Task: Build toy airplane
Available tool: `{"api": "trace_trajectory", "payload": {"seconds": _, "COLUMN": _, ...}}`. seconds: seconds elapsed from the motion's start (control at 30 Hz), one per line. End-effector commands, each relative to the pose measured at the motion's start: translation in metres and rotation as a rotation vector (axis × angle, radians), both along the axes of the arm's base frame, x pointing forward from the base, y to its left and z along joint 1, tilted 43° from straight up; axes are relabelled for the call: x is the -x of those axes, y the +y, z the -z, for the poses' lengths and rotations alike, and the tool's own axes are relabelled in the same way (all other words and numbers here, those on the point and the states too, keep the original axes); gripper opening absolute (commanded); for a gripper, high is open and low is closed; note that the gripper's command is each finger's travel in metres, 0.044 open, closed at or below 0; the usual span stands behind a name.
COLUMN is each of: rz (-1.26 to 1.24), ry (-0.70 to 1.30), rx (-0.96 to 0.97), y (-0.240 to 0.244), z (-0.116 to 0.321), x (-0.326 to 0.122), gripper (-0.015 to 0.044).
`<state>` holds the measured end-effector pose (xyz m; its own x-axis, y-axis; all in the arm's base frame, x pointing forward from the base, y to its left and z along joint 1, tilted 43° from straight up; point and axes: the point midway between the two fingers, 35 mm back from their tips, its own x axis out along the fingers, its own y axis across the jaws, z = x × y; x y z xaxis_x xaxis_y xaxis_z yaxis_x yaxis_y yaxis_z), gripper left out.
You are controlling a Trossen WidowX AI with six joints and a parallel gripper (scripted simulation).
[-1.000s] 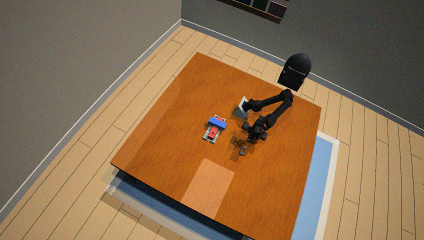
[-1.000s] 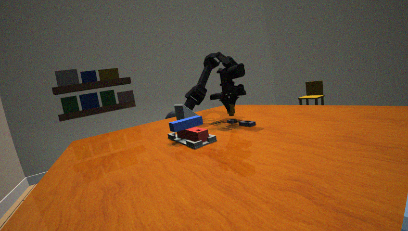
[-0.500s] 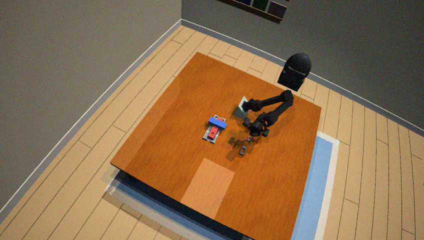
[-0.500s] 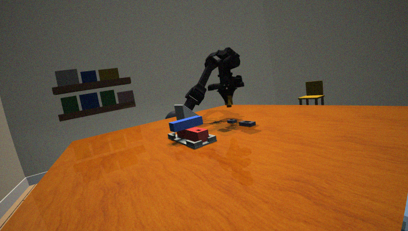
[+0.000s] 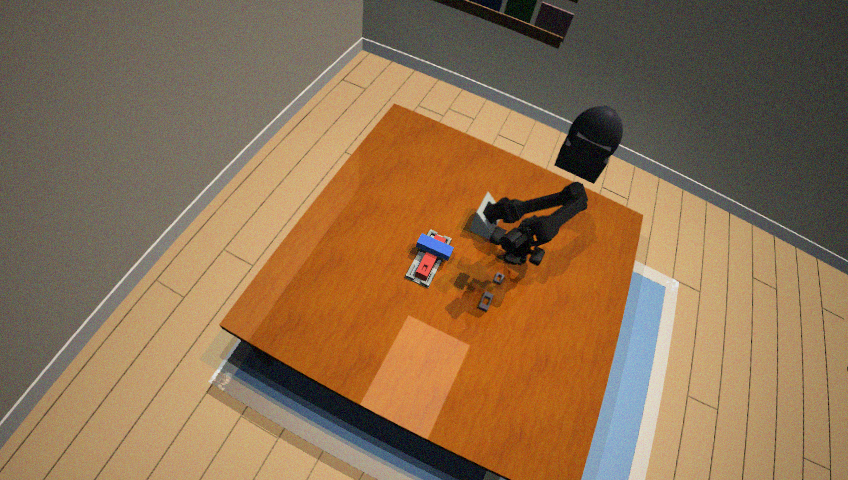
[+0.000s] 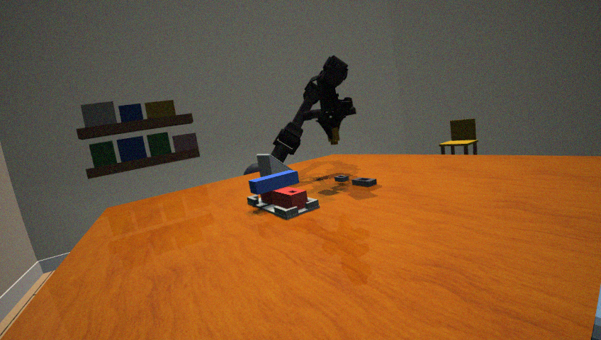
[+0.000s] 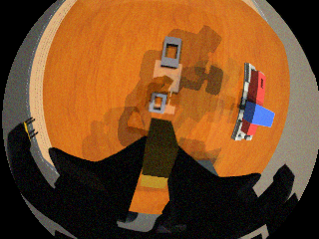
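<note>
The red fuselage [image 5: 425, 267] [image 6: 286, 199] [image 7: 256, 89] lies in the pale grey cradle [image 6: 286, 212] [image 7: 246, 75], between its corner blocks. The blue wing [image 5: 434, 245] [image 6: 273, 181] [image 7: 259, 115] lies across the top of the fuselage; its tab is hidden. A small dark socket shows uncovered in the fuselage top, near one end. My gripper [image 6: 334, 129] [image 7: 158, 142] is shut on the yellow tail fin [image 6: 334, 137] [image 7: 154, 181], which hangs below the fingers, well above the table and off to the side of the cradle. The fin's tab cannot be made out.
A small grey holder [image 6: 341, 180] and a larger grey holder [image 6: 363, 183] stand on the table, both without a part in them. A grey wedge-shaped block [image 5: 480, 226] [image 6: 264, 165] stands between the cradle and the arm's base.
</note>
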<state>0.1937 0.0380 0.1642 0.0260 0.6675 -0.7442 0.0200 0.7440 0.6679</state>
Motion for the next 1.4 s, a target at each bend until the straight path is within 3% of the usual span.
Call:
{"api": "trace_trajectory", "payload": {"seconds": 0.0, "rz": -0.007, "ry": 0.007, "rx": -0.007, "y": -0.006, "z": -0.006, "x": 0.002, "gripper": 0.0000}}
{"api": "trace_trajectory", "payload": {"seconds": 1.37, "rz": -0.026, "ry": -0.014, "rx": 0.004, "y": -0.064, "z": 0.045, "x": -0.072, "gripper": 0.0000}}
